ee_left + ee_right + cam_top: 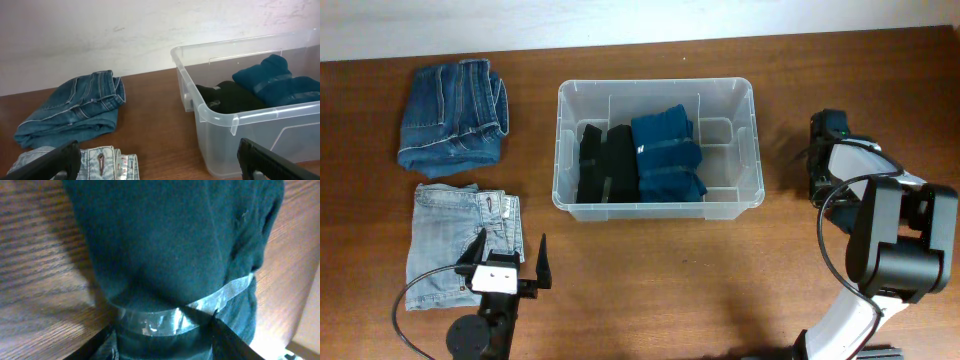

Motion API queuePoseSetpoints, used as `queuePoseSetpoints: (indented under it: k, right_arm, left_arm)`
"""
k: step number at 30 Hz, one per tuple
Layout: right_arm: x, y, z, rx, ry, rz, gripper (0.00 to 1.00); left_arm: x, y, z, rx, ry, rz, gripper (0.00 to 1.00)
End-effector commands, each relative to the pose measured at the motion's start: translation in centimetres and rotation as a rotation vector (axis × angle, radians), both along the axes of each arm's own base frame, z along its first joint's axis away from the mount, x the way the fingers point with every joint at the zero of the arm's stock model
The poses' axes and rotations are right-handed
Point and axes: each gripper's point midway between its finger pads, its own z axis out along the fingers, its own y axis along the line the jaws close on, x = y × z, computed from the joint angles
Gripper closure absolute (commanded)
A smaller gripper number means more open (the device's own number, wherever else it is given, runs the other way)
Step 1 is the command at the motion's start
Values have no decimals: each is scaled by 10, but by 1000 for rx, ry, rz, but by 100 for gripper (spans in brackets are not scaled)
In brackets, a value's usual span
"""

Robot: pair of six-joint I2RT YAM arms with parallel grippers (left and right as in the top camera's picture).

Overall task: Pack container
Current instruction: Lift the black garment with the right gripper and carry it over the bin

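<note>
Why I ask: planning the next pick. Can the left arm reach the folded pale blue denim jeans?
Probably yes: the open left gripper is right by the folded pale blue denim jeans, nothing covering them.

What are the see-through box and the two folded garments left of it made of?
The container looks like clear, glossy plastic: its contents show through the walls. The dark blue garment and the pale blue garment look like matte denim, given their stitched seams and waistbands.
</note>
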Motion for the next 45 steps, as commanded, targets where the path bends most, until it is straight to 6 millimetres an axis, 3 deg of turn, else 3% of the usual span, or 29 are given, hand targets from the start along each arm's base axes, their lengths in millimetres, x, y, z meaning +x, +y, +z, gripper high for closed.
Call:
queuePoseSetpoints:
  k: [1, 12, 17, 21, 28, 30, 33, 38, 42, 45]
  right_arm:
    - [-14, 6, -27, 78, 45, -24, 51]
    - [-13, 6, -28, 94, 19, -61, 86]
    - [-6, 4, -10, 92, 7, -103, 96]
    - [10, 1, 28, 85, -32, -154, 96]
    - [38, 1, 123, 82, -138, -240, 96]
    - [48, 15, 156, 115, -176, -211, 96]
    - [58, 36, 189, 149, -220, -165, 96]
    - [73, 95, 247, 195, -341, -63, 96]
    - [82, 149, 280, 231, -436, 37, 96]
    - [84, 189, 287, 267, -484, 73, 96]
  left_arm:
    - [0, 2, -1, 17, -2, 8, 1]
    - [0, 2, -1, 17, -2, 8, 1]
    - [0, 2, -1, 17, -2, 9, 1]
    - [0, 2, -1, 17, -2, 9, 1]
    - [0, 2, -1, 17, -2, 9, 1]
    - [0, 2, -1, 17, -2, 9, 1]
    - [0, 2, -1, 17, -2, 8, 1]
    - [0, 2, -1, 17, -2, 8, 1]
    - [0, 2, -1, 17, -2, 9, 1]
    - [0, 2, -1, 17, -2, 9, 0]
